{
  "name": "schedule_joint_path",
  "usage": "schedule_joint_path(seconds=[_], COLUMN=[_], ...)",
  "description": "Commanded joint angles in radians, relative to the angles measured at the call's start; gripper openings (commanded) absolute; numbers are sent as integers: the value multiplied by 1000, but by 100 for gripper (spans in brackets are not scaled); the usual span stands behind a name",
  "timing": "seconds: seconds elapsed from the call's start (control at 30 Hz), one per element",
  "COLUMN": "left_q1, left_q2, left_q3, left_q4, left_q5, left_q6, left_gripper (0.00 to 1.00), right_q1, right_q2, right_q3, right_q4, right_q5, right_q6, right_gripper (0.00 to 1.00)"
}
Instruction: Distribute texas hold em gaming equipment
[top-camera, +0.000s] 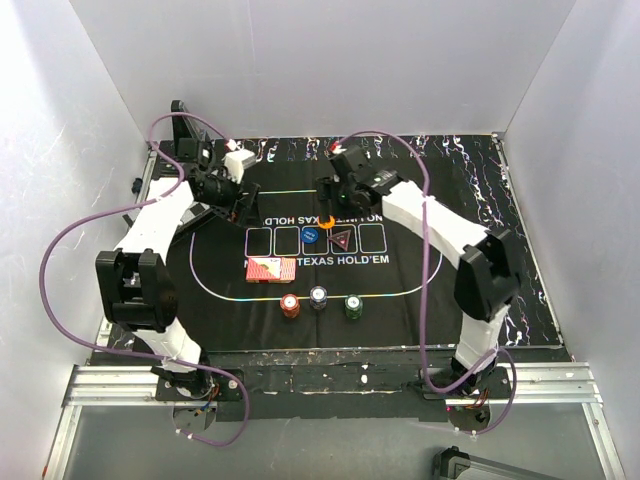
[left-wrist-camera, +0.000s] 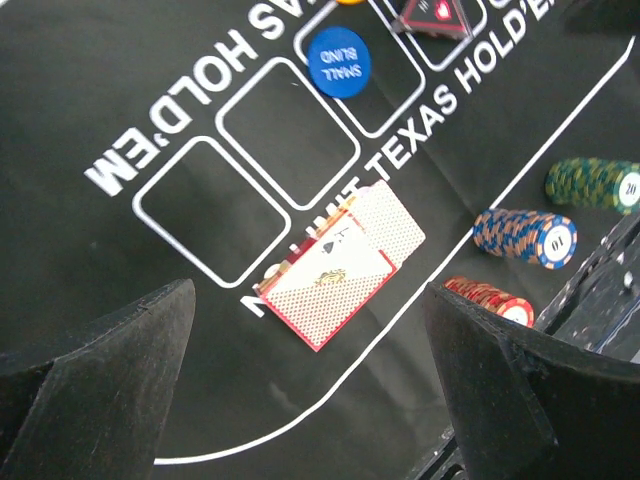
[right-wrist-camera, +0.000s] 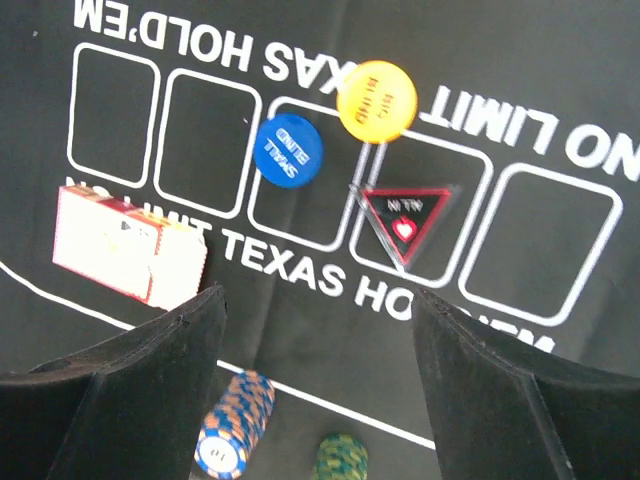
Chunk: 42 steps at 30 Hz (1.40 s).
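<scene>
The left gripper (left-wrist-camera: 308, 290) hangs released above the cards (left-wrist-camera: 340, 265); the right gripper (right-wrist-camera: 318, 292), jaws likewise spread and empty, faces the button (right-wrist-camera: 376, 101), both likely lining up pickups.

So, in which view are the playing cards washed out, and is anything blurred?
Right wrist view: the playing cards are washed out, the triangular marker slightly blurred. Left wrist view: their red pattern shows clearly.
</scene>
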Motion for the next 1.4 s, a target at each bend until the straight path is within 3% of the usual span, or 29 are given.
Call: schedule_joint_path(seconds=[0.0,0.17,0.43,1.17,1.37], left_q1=[74,90,90,90,90], left_q2=[-18,-70,-104,-162,-168], left_q3=[83,51,-8,-40,-46], left_q4=[-36,-10,25,53,63], left_q5=[60,-9,-79,-111,-127], left_q6=[-86,-106,-95,-84,-81], left_gripper=[98,98,98,98,98], right_q1=[34,55,60,66,84], right_q2=[125,304,472,572,605], right_q3=[147,308,422,396,445], right_q4=[-15,-47,-56,-46,-40], right_q5=[-1,-8,-54,-58,-119], right_q6=[-29,-16,41,73,95], right_gripper=[80,77,67,63,54])
